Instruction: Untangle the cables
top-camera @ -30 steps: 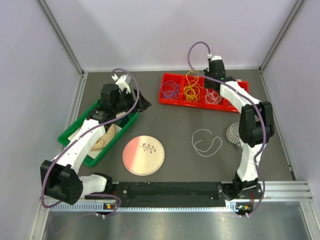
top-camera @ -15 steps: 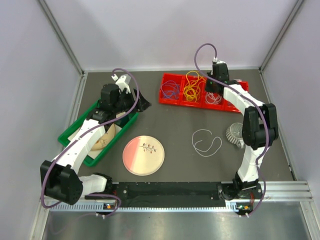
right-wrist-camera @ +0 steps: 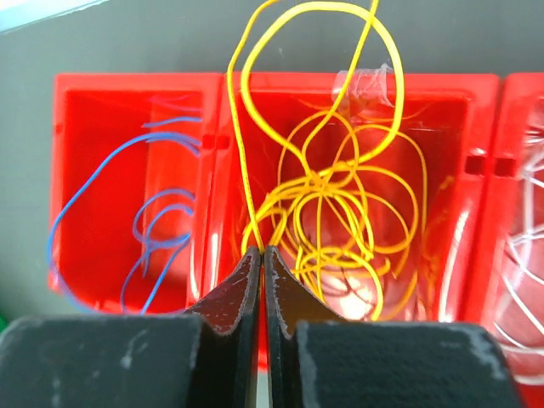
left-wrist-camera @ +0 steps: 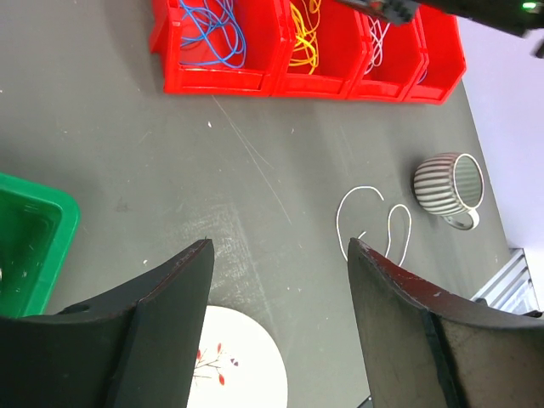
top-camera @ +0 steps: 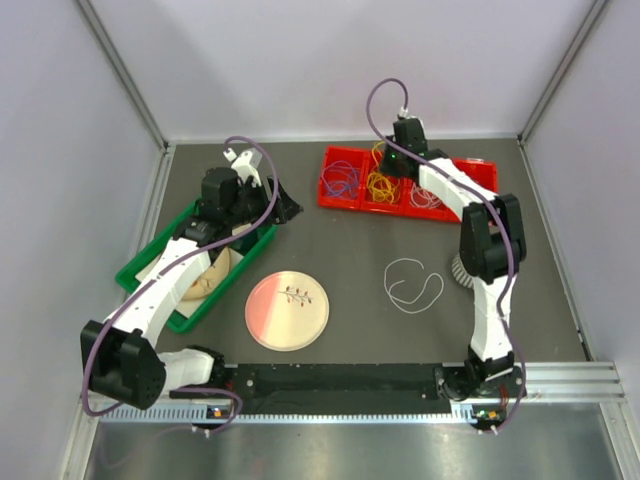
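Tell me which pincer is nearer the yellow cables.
Right. The right pincer is shut on a strand of the yellow cables over the red bin. The left pincer hangs open far away, beside the green tray.

2 robot arms with white link shells and black joint housings: left arm based at 7 o'clock, right arm at 5 o'clock. A thick mauve hose runs along each. Left gripper fingers are scuffed matte black wedges.
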{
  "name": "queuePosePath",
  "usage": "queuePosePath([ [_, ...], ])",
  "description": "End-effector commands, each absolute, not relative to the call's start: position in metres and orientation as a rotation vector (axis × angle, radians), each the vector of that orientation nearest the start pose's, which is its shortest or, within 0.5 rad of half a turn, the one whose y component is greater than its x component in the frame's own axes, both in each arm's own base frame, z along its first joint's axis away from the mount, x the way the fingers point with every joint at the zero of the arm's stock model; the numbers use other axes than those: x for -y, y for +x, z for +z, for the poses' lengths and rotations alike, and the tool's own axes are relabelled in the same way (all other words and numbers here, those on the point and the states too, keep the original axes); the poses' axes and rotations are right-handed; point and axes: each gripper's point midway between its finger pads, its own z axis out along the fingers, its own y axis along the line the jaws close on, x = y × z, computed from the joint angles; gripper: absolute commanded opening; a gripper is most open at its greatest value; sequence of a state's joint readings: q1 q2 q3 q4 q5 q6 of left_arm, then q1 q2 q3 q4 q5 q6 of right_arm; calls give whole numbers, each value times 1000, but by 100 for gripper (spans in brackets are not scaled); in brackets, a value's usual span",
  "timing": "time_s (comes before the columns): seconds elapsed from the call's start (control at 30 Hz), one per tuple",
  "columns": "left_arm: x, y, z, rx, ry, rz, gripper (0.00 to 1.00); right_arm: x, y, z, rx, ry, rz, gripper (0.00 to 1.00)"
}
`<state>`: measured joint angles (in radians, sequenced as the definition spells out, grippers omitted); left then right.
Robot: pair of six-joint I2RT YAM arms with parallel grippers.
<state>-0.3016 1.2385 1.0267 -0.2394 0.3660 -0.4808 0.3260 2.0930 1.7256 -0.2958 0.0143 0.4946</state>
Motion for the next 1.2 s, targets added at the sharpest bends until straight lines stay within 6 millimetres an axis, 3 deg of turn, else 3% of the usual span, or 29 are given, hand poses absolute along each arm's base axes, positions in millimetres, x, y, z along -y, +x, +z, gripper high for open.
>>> queuePosePath([
  [0.0, 189, 339, 260, -2021, 75, -860, 69, -194, 558, 116, -2251, 333, 347, 0],
  [0.33, 187, 337, 262, -2017, 80, -848, 70, -189, 552, 60, -2351, 414, 329, 0],
  [0.47, 188, 337, 260, -2022, 81, -850, 70, -187, 544, 65, -2354, 395, 326, 0],
  [0.5, 187, 338, 259, -2024, 78, -850, 70, -188, 543, 84, -2320, 384, 340, 0],
  [0.57, 188, 338, 259, -2020, 79, -857, 70, -188, 536, 92, -2300, 346, 336, 0],
  [0.6, 189, 338, 260, -2019, 79, -860, 69, -186, 539, 121, -2225, 334, 344, 12],
  [0.63, 190, 338, 261, -2015, 80, -864, 70, -185, 534, 124, -2217, 325, 337, 19],
  [0.7, 190, 339, 261, -2014, 82, -868, 70, -184, 532, 156, -2153, 296, 346, 34],
  [0.8, 190, 338, 262, -2010, 80, -870, 70, -183, 529, 186, -2099, 266, 358, 39],
  [0.83, 190, 338, 262, -2010, 77, -872, 70, -182, 527, 204, -2066, 252, 367, 41],
  [1.03, 188, 334, 262, -2002, 72, -873, 70, -185, 515, 249, -1992, 217, 422, 45],
  [1.17, 187, 333, 261, -2001, 71, -870, 70, -183, 498, 257, -1985, 212, 439, 47],
])
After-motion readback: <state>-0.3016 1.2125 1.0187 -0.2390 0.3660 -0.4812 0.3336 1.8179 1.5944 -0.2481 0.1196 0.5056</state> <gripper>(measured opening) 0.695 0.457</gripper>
